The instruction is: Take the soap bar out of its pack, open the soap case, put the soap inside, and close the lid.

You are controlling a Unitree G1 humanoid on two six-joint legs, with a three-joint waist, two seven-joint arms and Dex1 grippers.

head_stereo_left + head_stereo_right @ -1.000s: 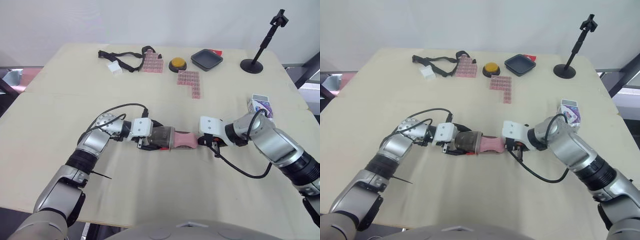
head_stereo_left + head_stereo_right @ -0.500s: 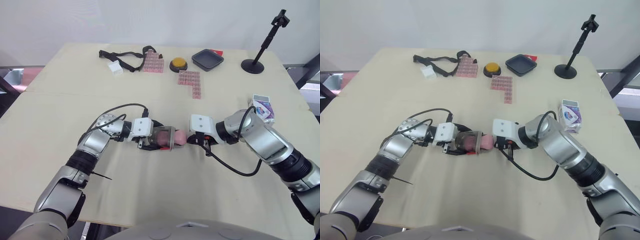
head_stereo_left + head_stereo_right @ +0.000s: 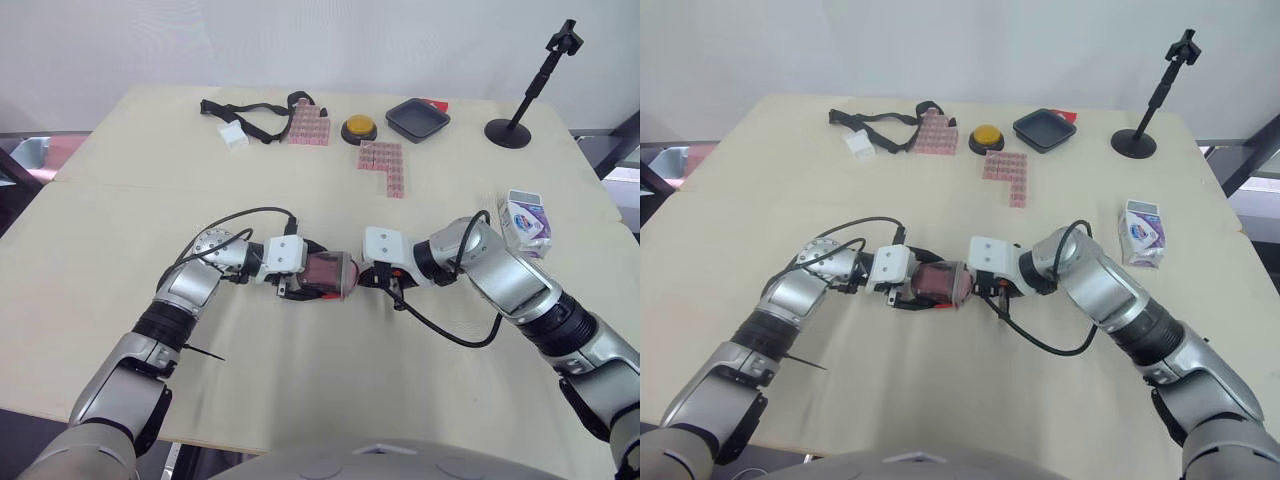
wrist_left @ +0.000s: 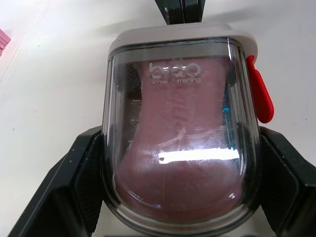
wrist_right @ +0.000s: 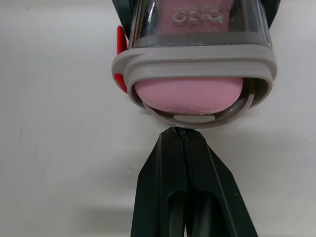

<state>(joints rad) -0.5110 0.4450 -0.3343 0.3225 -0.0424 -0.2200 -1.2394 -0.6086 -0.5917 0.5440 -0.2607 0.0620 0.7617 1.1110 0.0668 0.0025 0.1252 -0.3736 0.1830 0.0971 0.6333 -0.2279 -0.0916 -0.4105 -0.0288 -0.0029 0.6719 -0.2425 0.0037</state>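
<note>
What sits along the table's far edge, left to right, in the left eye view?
black strap → pink block stack → yellow button → black tray → black stand

A pale beige tabletop (image 3: 110,240), crossed by a faint seam (image 3: 130,186) from side to side, lies evenly lit before a plain white wall (image 3: 300,40), with dark frame bars (image 3: 615,150) past its right edge
</note>
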